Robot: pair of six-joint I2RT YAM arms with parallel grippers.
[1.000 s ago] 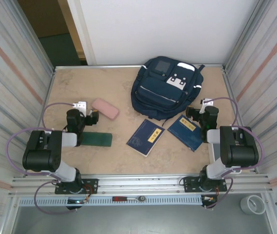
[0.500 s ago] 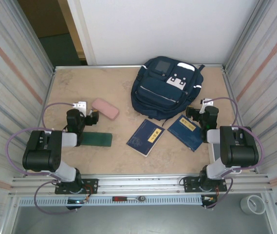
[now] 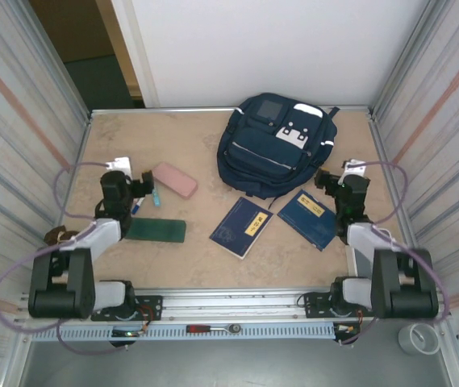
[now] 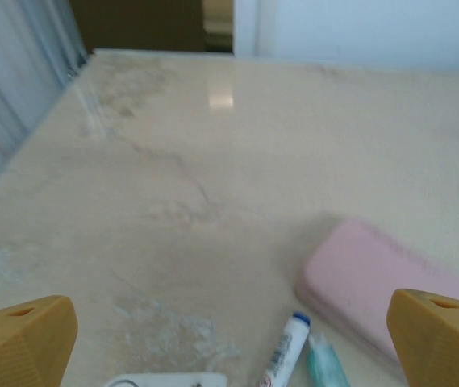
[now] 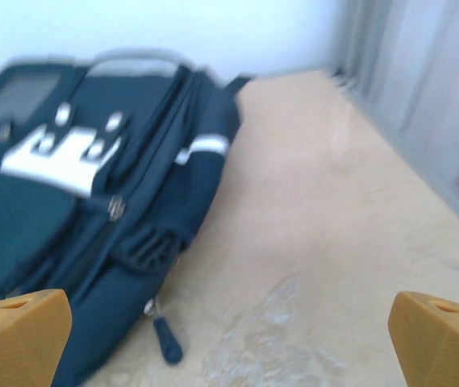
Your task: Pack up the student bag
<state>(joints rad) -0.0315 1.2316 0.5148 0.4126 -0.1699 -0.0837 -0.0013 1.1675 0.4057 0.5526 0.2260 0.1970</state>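
Right end effector (image 3: 330,179), spread and empty, is nearer: the student bag (image 3: 271,145) lies on the desk (image 3: 189,137) at its ten o'clock, long axis one-to-seven. Left end effector (image 3: 143,185), also spread, sits well apart.

Bare table (image 3: 205,141) between pink case (image 3: 174,179) and student bag (image 3: 276,145), booklets (image 3: 241,227) just before the bag
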